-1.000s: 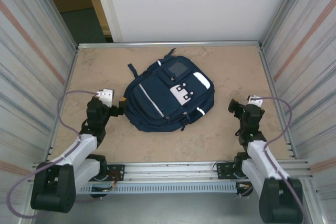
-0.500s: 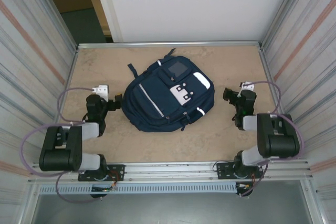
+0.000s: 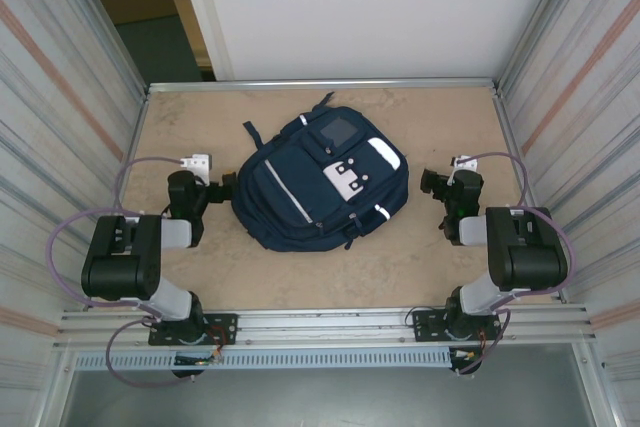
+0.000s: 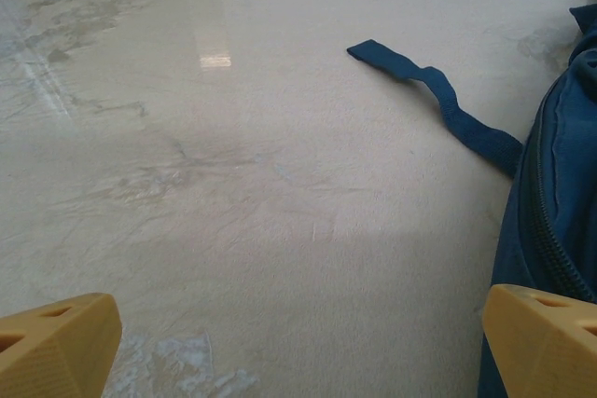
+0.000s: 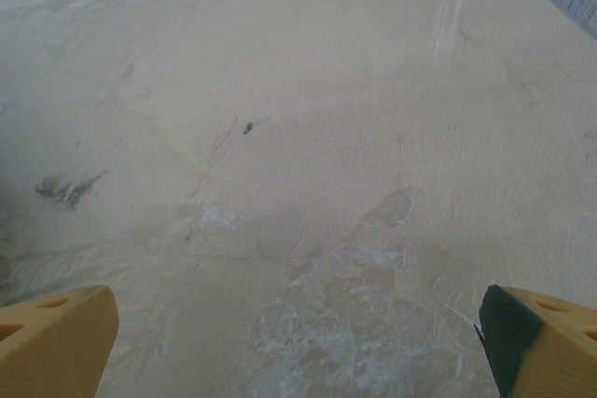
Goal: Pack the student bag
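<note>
left gripper (image 3: 226,187) wide, empty | right gripper (image 3: 430,182) wide, empty | one student bag (image 3: 320,182) between them

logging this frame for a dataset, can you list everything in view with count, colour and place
student bag: one, navy blue with white patches and a grey square patch, lying flat mid-table between the arms
strap: one, navy, trailing loose on the table from the bag's far left
table: one, beige marbled
side walls: two, ribbed grey metal, left and right of the table
back panel: one, white, behind the table
left arm: one, black and white, near left
right arm: one, black and white, near right
left gripper: one, yellow fingers, open, beside the bag's left side
right gripper: one, yellow fingers, open, over bare table right of the bag
</note>
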`<state>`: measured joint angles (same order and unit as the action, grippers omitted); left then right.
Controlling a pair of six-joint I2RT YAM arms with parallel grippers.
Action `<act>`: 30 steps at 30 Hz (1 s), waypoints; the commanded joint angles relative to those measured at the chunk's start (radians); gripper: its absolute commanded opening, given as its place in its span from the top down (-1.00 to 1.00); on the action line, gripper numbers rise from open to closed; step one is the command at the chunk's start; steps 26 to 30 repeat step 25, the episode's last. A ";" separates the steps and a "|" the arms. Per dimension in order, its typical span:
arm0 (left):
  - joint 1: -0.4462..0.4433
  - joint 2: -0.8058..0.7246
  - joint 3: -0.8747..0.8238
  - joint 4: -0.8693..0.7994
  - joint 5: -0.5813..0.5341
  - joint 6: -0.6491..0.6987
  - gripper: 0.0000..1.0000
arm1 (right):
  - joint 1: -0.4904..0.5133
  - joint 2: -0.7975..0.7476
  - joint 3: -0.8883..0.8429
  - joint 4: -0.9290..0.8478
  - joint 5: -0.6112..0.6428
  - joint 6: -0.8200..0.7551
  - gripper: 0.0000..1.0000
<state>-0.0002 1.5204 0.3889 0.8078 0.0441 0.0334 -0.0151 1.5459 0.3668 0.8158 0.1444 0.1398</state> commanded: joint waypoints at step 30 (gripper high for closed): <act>-0.027 -0.009 0.021 -0.012 -0.043 0.038 -0.97 | 0.000 -0.004 0.024 0.020 0.006 -0.028 -0.98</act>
